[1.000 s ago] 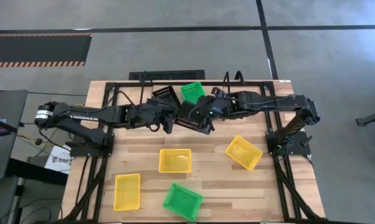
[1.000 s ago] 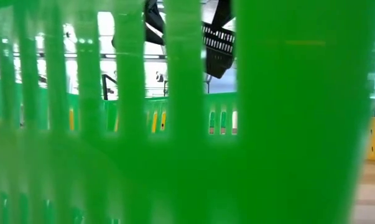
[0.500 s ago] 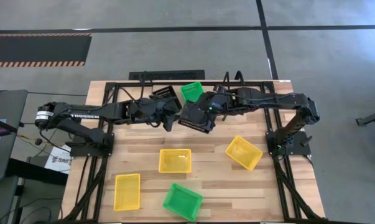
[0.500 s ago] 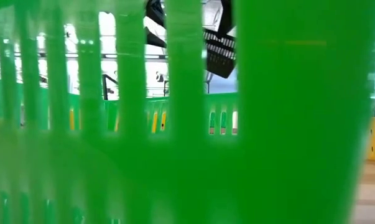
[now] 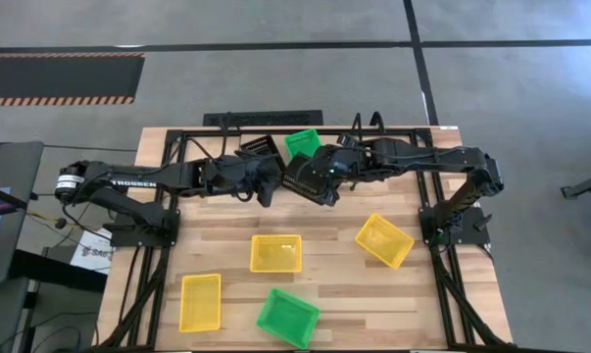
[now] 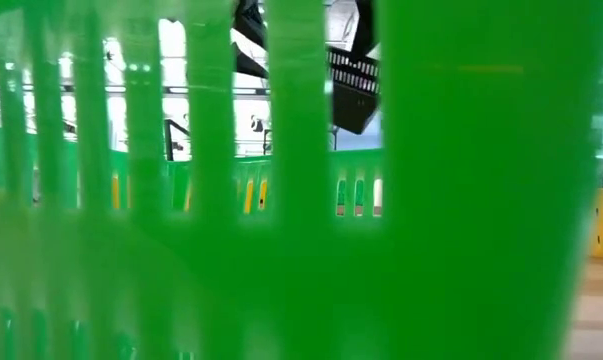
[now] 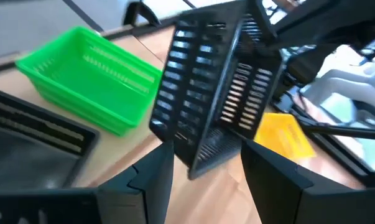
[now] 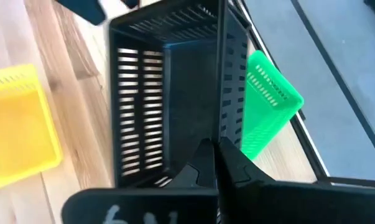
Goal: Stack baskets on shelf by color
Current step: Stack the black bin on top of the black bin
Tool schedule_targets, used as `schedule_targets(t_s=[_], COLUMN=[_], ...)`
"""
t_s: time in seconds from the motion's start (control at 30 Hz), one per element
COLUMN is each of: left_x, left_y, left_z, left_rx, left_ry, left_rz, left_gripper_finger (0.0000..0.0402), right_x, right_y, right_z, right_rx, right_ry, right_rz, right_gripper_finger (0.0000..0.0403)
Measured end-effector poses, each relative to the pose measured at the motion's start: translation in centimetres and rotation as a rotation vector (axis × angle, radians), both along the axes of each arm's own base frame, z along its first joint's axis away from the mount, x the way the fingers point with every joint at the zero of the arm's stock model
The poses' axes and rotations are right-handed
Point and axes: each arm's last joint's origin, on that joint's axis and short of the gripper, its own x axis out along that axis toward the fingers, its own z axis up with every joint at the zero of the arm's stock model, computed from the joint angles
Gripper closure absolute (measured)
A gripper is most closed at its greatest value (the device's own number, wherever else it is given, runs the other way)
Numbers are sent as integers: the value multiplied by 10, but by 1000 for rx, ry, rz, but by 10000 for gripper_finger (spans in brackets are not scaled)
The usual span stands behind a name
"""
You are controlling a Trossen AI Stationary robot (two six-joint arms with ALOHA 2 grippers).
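Wooden table [image 5: 334,294], right end effector [image 8: 213,163] pinching black basket [image 8: 168,93]

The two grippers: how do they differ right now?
The right gripper is shut on the black basket's wall, holding it tilted off the table. The left gripper stands open, empty, its fingers apart beside that basket. Both meet mid-table near the green basket.

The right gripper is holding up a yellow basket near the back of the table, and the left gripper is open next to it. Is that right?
Not quite. The basket in the right gripper is black, not yellow: the black basket fills the right wrist view, its wall pinched between the fingers. The left gripper is indeed open beside it.
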Motion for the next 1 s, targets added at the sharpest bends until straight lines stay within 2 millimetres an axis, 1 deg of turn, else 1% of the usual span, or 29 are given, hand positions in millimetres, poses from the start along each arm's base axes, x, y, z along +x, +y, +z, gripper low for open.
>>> schedule_targets(t_s=[0.2,0.43,0.53,0.6,0.67,0.7,0.73,0.83,0.87,1.0], left_x=[0,5,8,11,12,12,13,13,13,11], left_y=[3,12,15,17,17,17,17,15,14,14], left_z=[-1,-10,-16,-17,-20,-20,-19,-16,-13,-2], left_rx=[94,83,73,52,34,39,48,87,100,132], left_ry=[31,73,97,75,88,88,82,77,60,43], left_rz=[50,77,86,89,64,44,35,19,20,39], left_gripper_finger=[226,226,226,230,247,263,286,371,382,397], right_x=[5,14,14,14,14,13,13,11,11,10], right_y=[4,20,29,33,36,37,38,41,41,42], right_z=[4,10,10,10,10,10,9,8,7,6], right_rx=[14,60,62,64,66,69,72,89,96,102], right_ry=[-68,-171,-181,-173,-172,-169,-161,-148,-140,-133], right_rz=[23,105,128,138,146,146,148,158,158,159], right_gripper_finger=[402,402,402,402,402,402,402,402,402,401])
